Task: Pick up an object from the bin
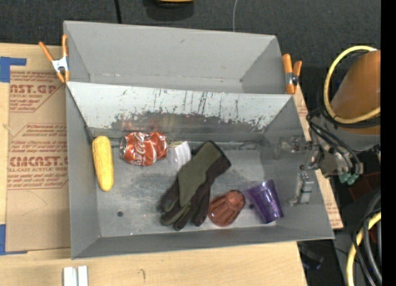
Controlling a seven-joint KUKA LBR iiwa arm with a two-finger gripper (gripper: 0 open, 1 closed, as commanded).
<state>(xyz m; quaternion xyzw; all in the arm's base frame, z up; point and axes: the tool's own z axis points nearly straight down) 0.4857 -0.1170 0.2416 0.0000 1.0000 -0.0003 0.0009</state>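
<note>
My gripper (pixel 293 173) hangs over the bin's right sloping wall, its two metal fingers spread apart and open with nothing between them. Closest to it, just to its lower left, a translucent purple cup (pixel 266 202) lies on its side on the bin floor. Left of the cup rests a rounded red-brown object (pixel 226 208). A dark olive glove (pixel 195 184) sprawls across the middle of the floor, its fingers pointing to the lower left and touching the red-brown object.
Further left lie a crushed red soda can (pixel 143 148), a small white piece (pixel 181 153) beside it, and a yellow corn cob (pixel 103 163) along the left wall. The bin's back half is bare scratched metal.
</note>
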